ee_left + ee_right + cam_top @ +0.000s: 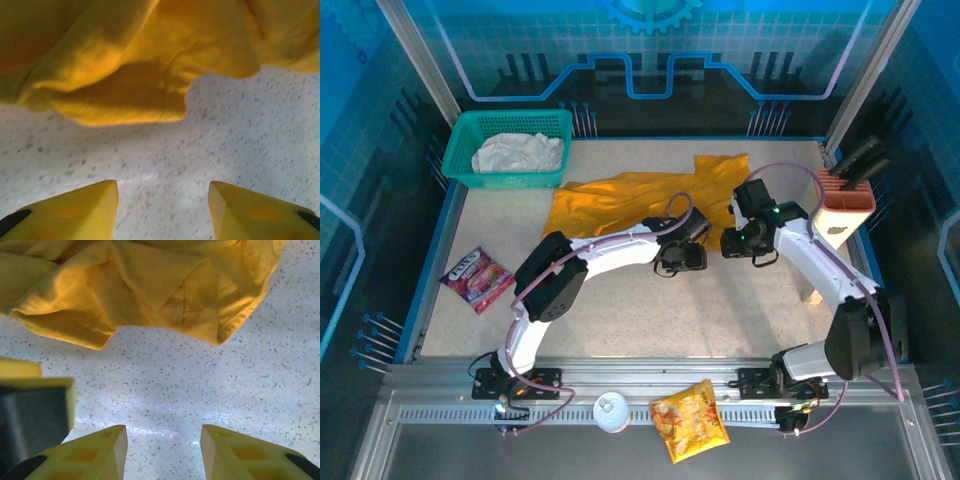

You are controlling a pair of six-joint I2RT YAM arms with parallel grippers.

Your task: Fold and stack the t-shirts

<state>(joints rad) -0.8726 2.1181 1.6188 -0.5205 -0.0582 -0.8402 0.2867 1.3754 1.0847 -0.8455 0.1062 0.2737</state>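
Yellow fingertips [75,210] of the left gripper [162,212] stand at the bottom edge of the left wrist view, apart from each other, with bare speckled table [165,150] between them; this gripper is released and holds nothing. Just beyond them lies a rumpled edge of the mustard t-shirt [125,60], near the fingers but not touching them. The right gripper [162,452] is in the same condition: its jaws are parted over bare table, nothing is grasped, and the folded edge of the same shirt lies a little further ahead. At the left of the right wrist view there is a dark block with a yellow rim [35,410] — possibly a part of the left gripper, but I cannot say this for sure. From the top camera, both grippers are low over the table, side by side at the near edge of the mustard shirt, which is spread and wrinkled across the far middle of the table. The off-white t-shirt [518,153] lies crumpled inside the teal basket [465,135] at the far left corner — well apart from the mustard one. A pink packet [477,278] lies near the left edge, and an orange snack packet [690,422] lies on the metal rail between the arm bases.
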